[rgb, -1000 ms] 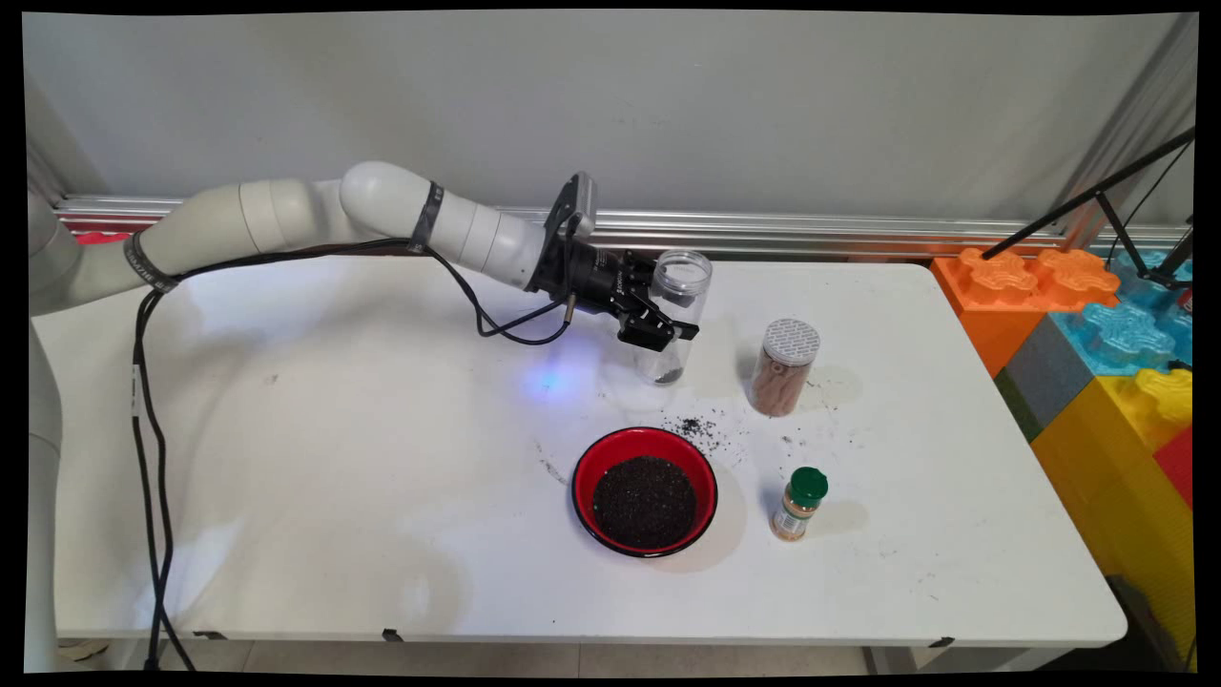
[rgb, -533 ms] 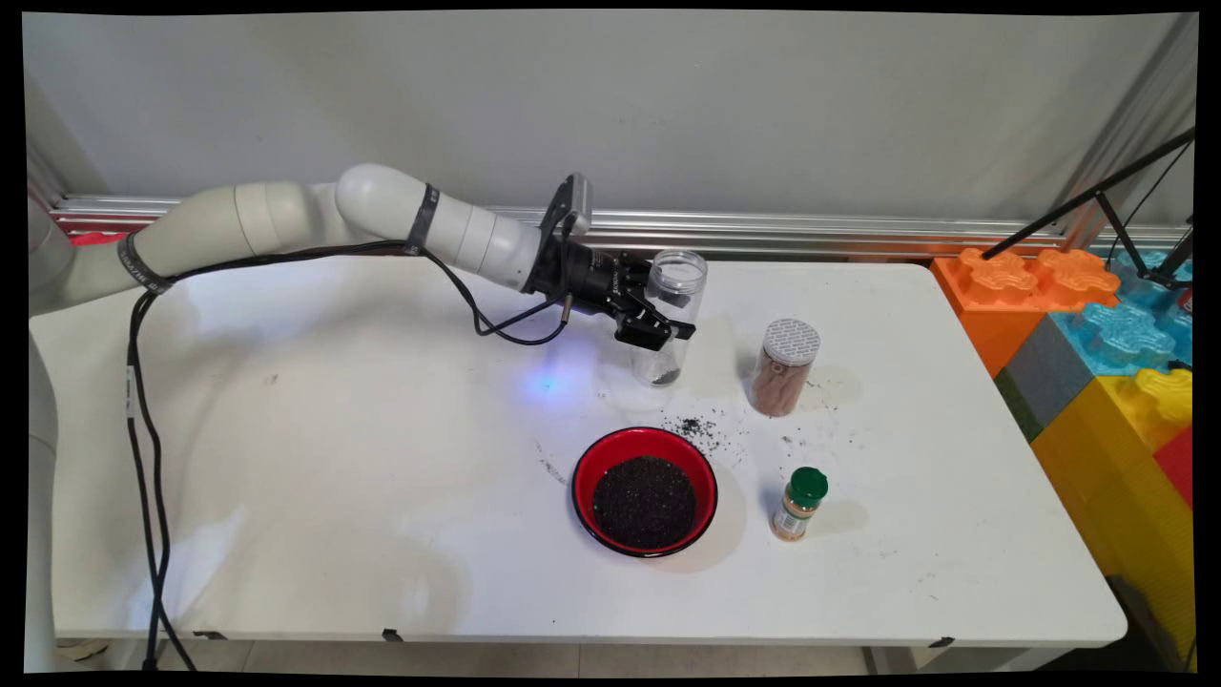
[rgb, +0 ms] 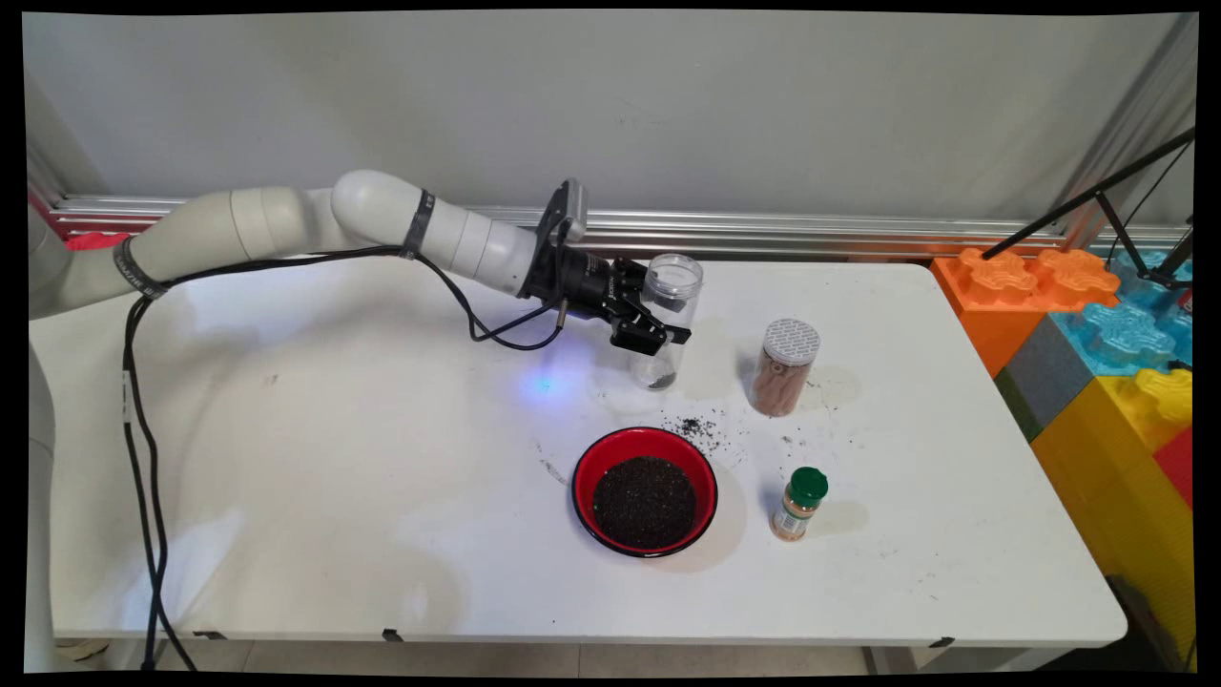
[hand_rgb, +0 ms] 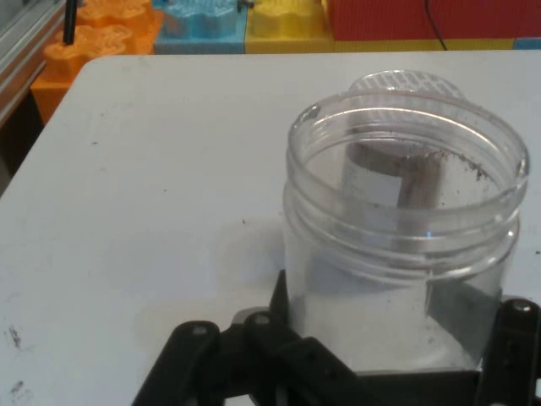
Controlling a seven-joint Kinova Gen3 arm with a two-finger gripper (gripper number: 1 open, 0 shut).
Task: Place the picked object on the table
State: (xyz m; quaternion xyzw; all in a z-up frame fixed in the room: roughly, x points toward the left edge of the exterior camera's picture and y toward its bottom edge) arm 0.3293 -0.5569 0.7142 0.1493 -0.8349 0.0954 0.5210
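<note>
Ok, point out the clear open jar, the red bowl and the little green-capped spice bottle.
clear jar (rgb: pixel 665 315), main view, its side wall, at the gripper.
red bowl (rgb: pixel 589 468), main view, its left rim.
green-capped spice bottle (rgb: pixel 797 506), main view, its body under the cap.

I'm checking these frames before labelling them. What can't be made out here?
- Main view: green-capped spice bottle label, too small to read.
- Main view: whether the clear jar touches the table, hidden by the gripper.
- Hand view: fingertips, cut off by the bottom edge.
</note>
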